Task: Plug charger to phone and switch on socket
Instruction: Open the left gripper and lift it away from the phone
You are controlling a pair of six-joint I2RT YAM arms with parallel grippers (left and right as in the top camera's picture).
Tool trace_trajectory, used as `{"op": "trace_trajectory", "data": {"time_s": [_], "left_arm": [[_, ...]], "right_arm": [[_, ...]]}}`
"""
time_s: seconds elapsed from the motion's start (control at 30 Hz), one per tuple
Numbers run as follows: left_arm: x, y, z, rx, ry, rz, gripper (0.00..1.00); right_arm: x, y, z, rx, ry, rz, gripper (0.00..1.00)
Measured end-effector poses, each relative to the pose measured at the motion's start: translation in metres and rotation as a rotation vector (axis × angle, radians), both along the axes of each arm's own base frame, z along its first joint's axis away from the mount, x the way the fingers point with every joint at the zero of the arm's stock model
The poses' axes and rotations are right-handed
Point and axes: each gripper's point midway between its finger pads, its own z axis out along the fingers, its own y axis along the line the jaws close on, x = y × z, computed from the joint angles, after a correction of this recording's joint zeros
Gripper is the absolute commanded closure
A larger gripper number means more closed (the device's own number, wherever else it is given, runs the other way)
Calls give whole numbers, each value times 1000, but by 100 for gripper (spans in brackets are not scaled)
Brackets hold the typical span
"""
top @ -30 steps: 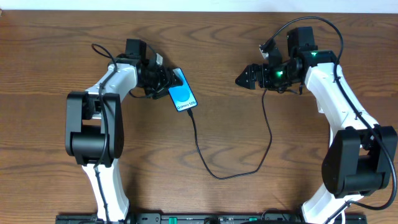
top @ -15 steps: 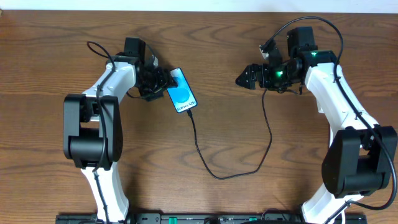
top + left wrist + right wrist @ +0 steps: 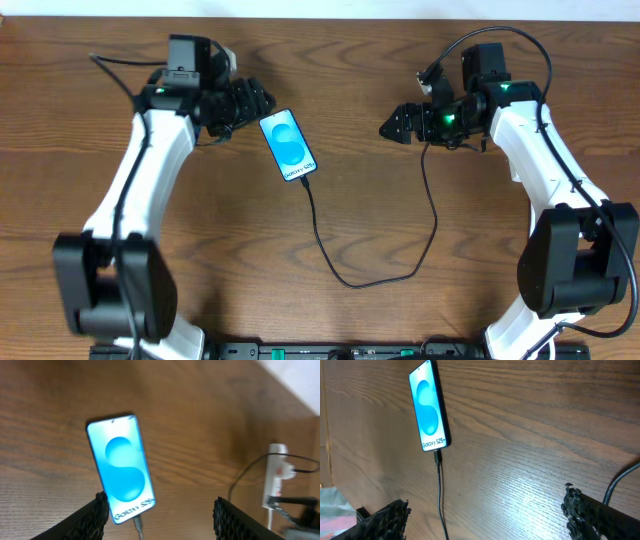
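Left tool: my left tool (image 3: 258, 100) is raised well above the table near the phone's far end, not touching it. Jaws are partly open with nothing in them. In the left wrist view (image 3: 160, 502) the black ridged fingers (image 3: 95, 515) sit at either side, well apart.

Phone: the slim rectangular phone with a bright blue screen and dark edges (image 3: 287, 146) lies flat, screen up, on the brown wooden tabletop (image 3: 230, 250), left of centre and a bit skewed. There's a darker blue figure-eight shape on the screen, and the dark "Galaxy S25+" text is at the end nearer my base (image 3: 121, 467).

Charger: the long thin black charger cable (image 3: 352, 286) has its small plug (image 3: 438, 457) sitting in the phone's bottom edge. From there it runs toward my base, loops right and climbs back up under my right arm. I can't see its other end.

Right tool: my right tool (image 3: 392, 126) points toward the phone from the right, well apart from it. It's wide open and holding nothing, with just wood and the charger cable between the fingers in the right wrist view (image 3: 485, 500).

Socket: the narrow white power strip with small red marks (image 3: 277, 477) shows at the right edge of the left wrist view, lying on the tabletop. Honestly can't tell how the switches are set, it's too small.
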Motion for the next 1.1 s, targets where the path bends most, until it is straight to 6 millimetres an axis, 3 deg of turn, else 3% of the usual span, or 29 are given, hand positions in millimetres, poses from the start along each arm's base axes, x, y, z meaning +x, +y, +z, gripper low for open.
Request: {"op": "trace_trajectory", "data": {"time_s": [0.03,0.1,0.17,0.37,1.1], "left_arm": [[-1,0,9,-2,-22,0,32],[-5,0,29,-6,-68,3,14],[-8,1,46,-7,-109,5,9],[-19,4,85,-8,-207,15,7],[-20,6,88,3,-216,25,6]], "right_arm": [[0,0,0,0,0,0,4],[0,0,0,0,0,0,4],[0,0,0,0,0,0,4],[-1,0,0,0,3,0,5],[-4,0,-1,-2,18,0,6]]}}
